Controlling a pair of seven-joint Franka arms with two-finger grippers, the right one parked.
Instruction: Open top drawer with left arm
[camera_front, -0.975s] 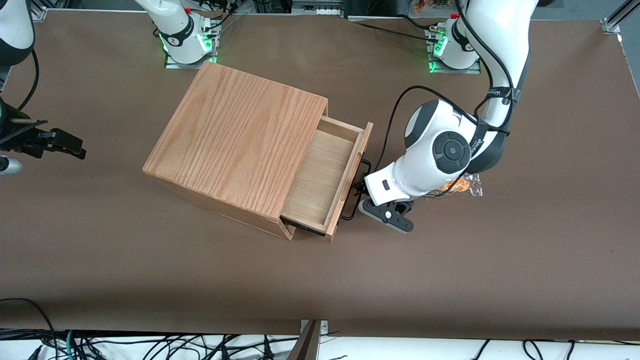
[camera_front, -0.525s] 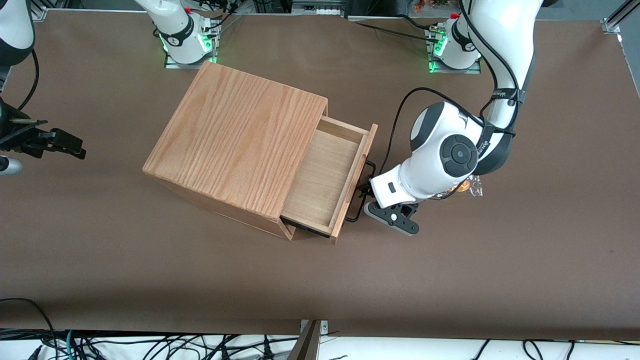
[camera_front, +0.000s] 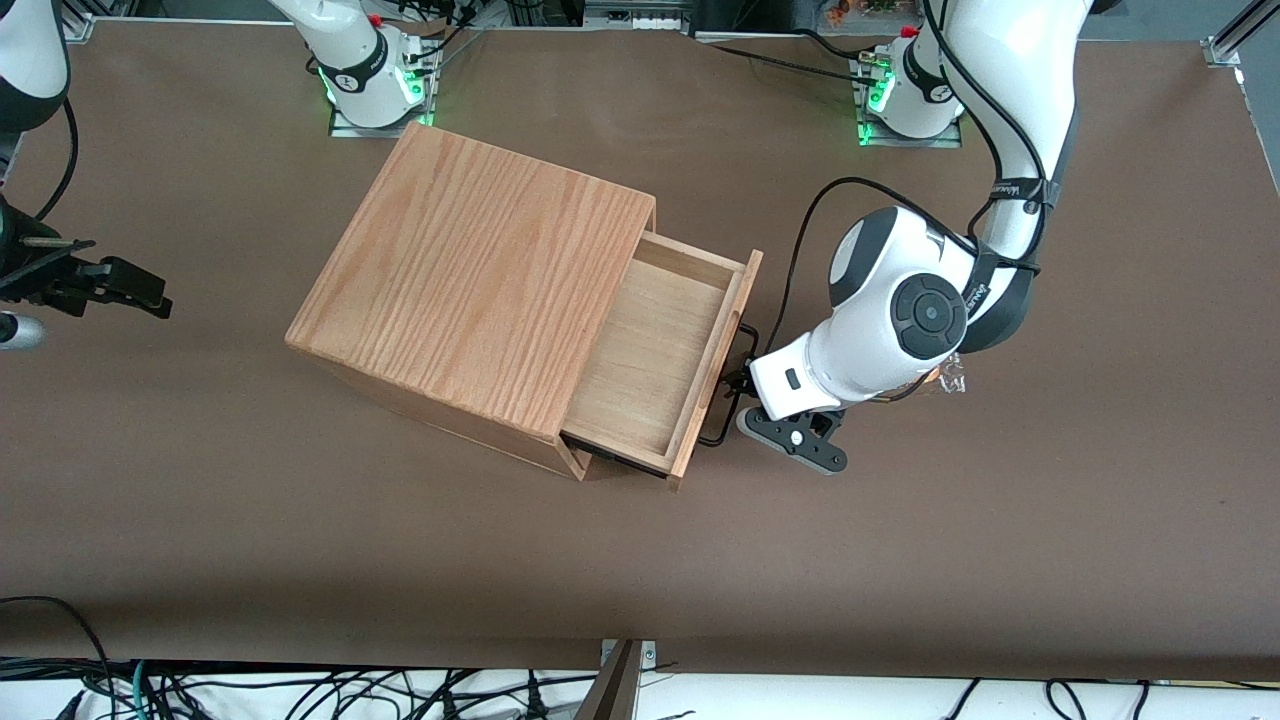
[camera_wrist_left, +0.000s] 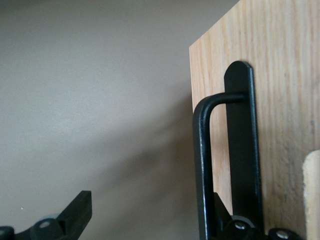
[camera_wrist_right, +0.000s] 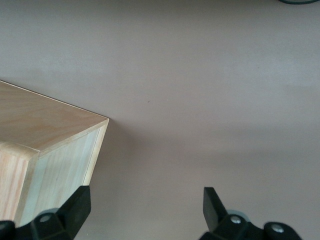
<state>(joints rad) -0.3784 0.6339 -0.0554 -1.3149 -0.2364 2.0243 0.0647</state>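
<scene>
From the front view we see the top drawer (camera_front: 655, 365) pulled well out of the oak-grain cabinet (camera_front: 470, 275), its pale inside bare. The cabinet stands on the brown surface (camera_front: 300, 520). The left arm (camera_front: 900, 320) reaches down in front of the drawer, and its gripper (camera_front: 738, 385) sits at the black bar handle (camera_front: 730, 385). That view partly hides the fingers; the left wrist view shows them spread, one finger (camera_wrist_left: 75, 215) apart over the surface, the other hooked at the handle (camera_wrist_left: 202, 165) against the drawer front (camera_wrist_left: 280, 75). Only the front view shows an orange packet (camera_front: 940, 375) under the arm.
</scene>
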